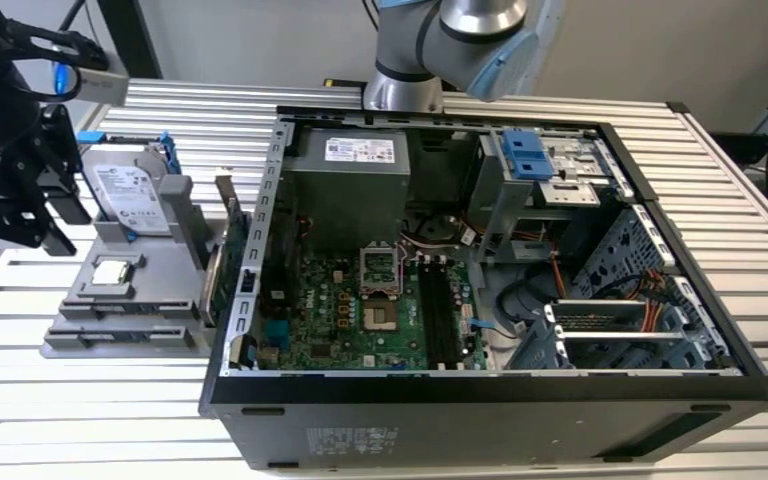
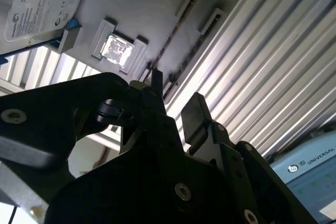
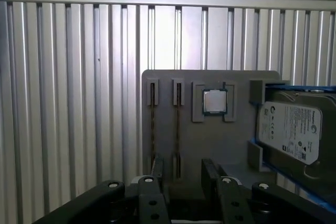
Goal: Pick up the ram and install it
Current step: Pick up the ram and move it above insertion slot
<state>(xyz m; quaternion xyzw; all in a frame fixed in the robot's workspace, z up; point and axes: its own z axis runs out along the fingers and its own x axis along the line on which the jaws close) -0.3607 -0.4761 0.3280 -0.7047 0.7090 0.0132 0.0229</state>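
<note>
Hand hovers over the gray holder, fingers apart, not clamped on anything. Ram stands on edge in one slot of the holder. In the first wrist view it lines up with the gap between the fingers, clear of them. Second stick stands in the next slot, parallel, just beside. Square chip lies in its pocket near the slots, and the hard drive with a blue frame sits past it. In the exterior view the holder is on the ribbed counter, at 9 o'clock of the open computer case. The drive is at the chip's 12 o'clock, the ram slots at its 6 o'clock. Motherboard lies flat inside the case, with long black slots toward its 3 o'clock side.
</note>
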